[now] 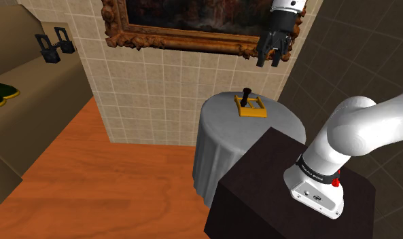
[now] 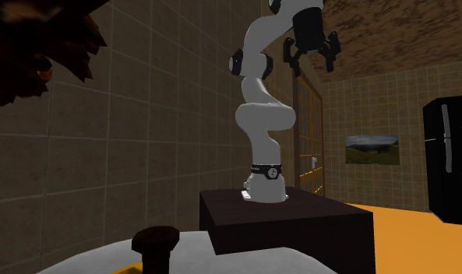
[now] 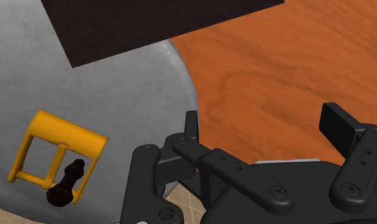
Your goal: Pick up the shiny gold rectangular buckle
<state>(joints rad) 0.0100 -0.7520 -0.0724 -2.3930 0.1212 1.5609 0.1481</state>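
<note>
The gold rectangular buckle [image 1: 251, 107] lies flat on a small round table draped in grey cloth [image 1: 217, 142], with a dark pin [image 1: 247, 95] sticking up from it. My black gripper [image 1: 273, 58] hangs high above the table, open and holding nothing, well clear of the buckle. From the wrist, the buckle [image 3: 56, 156] lies on the grey cloth [image 3: 104, 83], away to one side of the spread fingers of the gripper [image 3: 263, 127]. In the second exterior view the gripper [image 2: 311, 54] is near the ceiling, and the buckle's dark pin [image 2: 155, 245] stands in the foreground.
My dark box stand [image 1: 261, 187] sits right beside the table. A tiled wall with a framed painting [image 1: 186, 30] rises behind it. The floor [image 1: 91, 183] is orange wood. A bench [image 1: 30, 88] at the shoulder view's left carries small dark objects. A black fridge [image 2: 451, 159] stands far off.
</note>
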